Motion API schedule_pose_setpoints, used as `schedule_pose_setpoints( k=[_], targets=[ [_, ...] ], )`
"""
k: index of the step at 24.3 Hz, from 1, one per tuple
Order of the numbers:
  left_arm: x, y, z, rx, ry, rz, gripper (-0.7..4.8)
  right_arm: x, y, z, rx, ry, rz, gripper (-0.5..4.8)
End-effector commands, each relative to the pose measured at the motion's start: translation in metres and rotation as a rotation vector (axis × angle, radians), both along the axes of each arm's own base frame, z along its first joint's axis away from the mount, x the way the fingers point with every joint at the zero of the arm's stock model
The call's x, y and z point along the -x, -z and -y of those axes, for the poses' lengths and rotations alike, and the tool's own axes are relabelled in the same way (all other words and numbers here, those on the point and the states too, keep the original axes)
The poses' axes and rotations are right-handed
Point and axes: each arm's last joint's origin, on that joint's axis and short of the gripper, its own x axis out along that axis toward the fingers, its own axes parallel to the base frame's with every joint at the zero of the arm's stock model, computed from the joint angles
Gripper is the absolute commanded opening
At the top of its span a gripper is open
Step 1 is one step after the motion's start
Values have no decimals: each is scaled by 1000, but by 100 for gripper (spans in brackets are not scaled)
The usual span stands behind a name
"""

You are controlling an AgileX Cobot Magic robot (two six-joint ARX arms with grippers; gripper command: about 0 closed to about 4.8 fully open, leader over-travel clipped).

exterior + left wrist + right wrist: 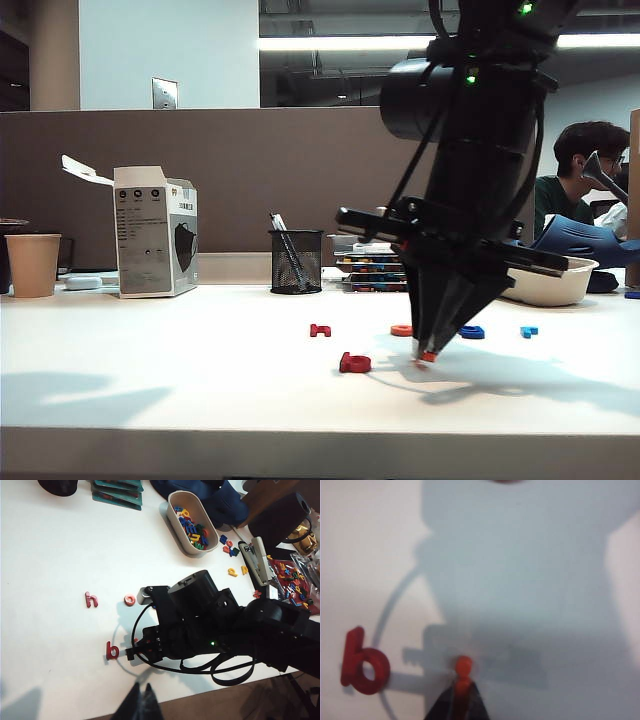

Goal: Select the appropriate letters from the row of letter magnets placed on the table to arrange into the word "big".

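An oval white tray (176,517) near the desk's (150,390) far edge holds mixed coloured letters. The right gripper (462,690) pinches the orange-red "i" (463,672) beside the red "b" (362,667) near the front edge. The left gripper (141,702) seems closed and empty, though barely visible.

Magnets on the table (50,555) read "h" (91,599), "o" (129,600) and "b" (112,651).

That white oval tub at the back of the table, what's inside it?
The left wrist view shows the white oval tub holding a heap of letter magnets, blue, yellow, green and red. Those at the bottom are covered, so individual letters can't be read.
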Motion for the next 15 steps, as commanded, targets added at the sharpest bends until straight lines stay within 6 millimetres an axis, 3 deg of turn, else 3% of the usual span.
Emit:
schedule_pose_setpoints(
  k=[1,10,14,15],
  targets=[
    [0,-2,-1,6,-3,9,-5,-1,-1,-2,-10,2,17,-8],
    [0,-2,-1,6,-2,9,-5,4,10,1,32,24,-23,-1],
    [0,-2,-1,6,-1,9,-5,8,13,3,49,24,-52,95],
    [0,-2,-1,7,-1,9,-5,8,13,3,51,24,-54,96]
  ],
)
